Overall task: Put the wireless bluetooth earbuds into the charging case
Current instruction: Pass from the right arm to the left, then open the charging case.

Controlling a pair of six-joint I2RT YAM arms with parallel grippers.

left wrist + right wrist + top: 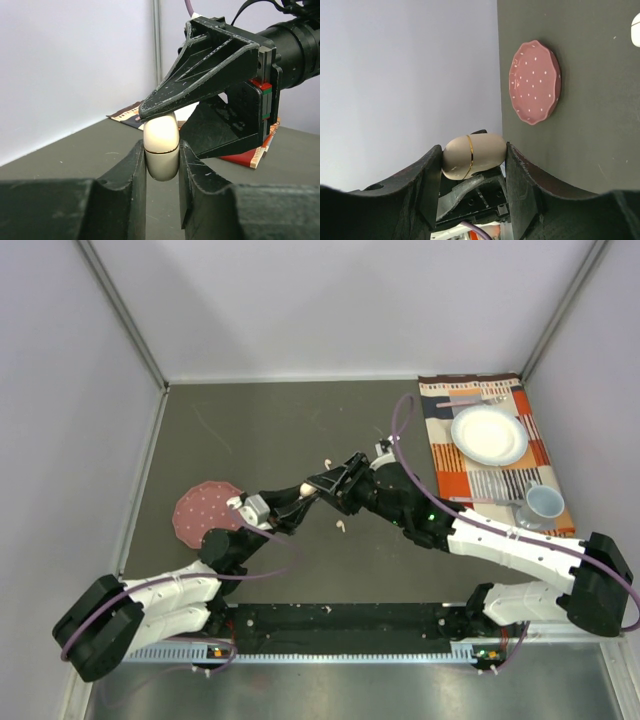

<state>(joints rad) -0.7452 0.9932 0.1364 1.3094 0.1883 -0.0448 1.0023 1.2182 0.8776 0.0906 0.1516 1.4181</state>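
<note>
Left claw (161,156), shut tight, clamps the sides of the cream case (161,132), which stands upright with its seam level. The right claw (150,111) presses on its top.

Right wrist: these jaws, part open, pinch the same case end to end, gold seam between them.

Top view: both claws hold the case mid-bench. One earbud (343,526) lies loose on the near side, another (327,461) beyond. Neither is gripped.
</note>
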